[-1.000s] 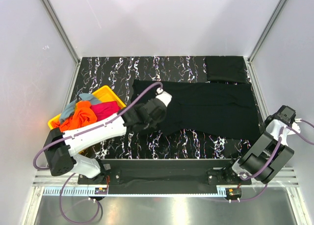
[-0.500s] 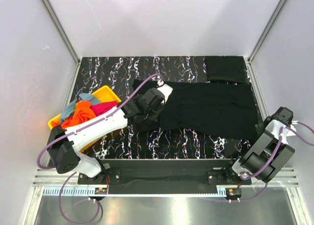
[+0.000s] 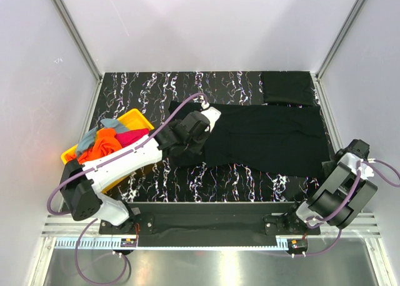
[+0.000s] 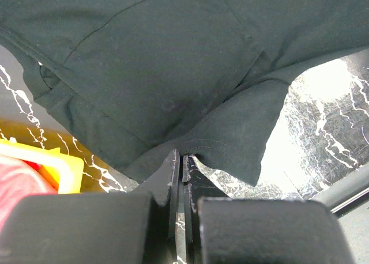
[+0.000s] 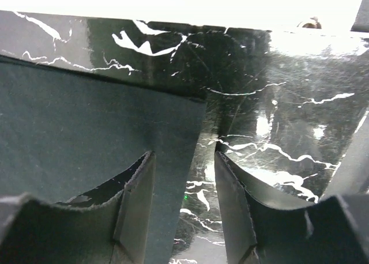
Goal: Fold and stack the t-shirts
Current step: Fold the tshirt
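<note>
Top external: a black tee [image 3: 269,139] lies spread flat across the table [image 3: 137,86], its length running left to right. A folded tee [image 3: 287,87], also black, sits at the far right corner, just beyond it. The left gripper [image 3: 184,142] is at the spread tee's left end. The right gripper [image 3: 329,167] is at its near right corner. Orange, magenta and grey-blue tees [image 3: 109,142] are heaped in the tray [image 3: 134,116] on the left.

Left wrist: the jaws are pressed together, pinching the black tee's hem. A tray corner shows at the left.

Right wrist: the jaws stand apart, gripping nothing. The tee's corner edge lies below them, one finger over cloth and the other over bare table.
</note>
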Robot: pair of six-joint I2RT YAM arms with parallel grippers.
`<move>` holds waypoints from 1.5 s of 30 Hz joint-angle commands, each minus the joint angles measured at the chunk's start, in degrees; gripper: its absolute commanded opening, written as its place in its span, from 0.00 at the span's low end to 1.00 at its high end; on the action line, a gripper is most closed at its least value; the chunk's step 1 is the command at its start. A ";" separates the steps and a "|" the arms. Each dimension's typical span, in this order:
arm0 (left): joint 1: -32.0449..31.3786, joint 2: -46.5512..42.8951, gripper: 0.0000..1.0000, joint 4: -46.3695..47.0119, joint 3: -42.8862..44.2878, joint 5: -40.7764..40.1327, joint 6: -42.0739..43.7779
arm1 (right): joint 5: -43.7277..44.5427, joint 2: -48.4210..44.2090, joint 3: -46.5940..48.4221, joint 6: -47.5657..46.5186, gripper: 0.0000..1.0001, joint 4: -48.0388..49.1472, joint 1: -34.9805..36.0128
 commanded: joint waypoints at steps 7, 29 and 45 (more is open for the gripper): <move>0.37 -0.63 0.00 1.60 2.57 0.58 -0.28 | 5.83 2.19 -1.63 1.28 0.51 3.91 0.06; 5.81 2.88 0.00 -0.16 7.40 0.04 -0.46 | 1.08 -6.85 1.97 -1.27 0.00 7.34 2.78; 16.18 15.63 0.00 -1.74 15.31 6.19 4.12 | 1.08 10.02 17.96 -0.39 0.00 11.65 12.97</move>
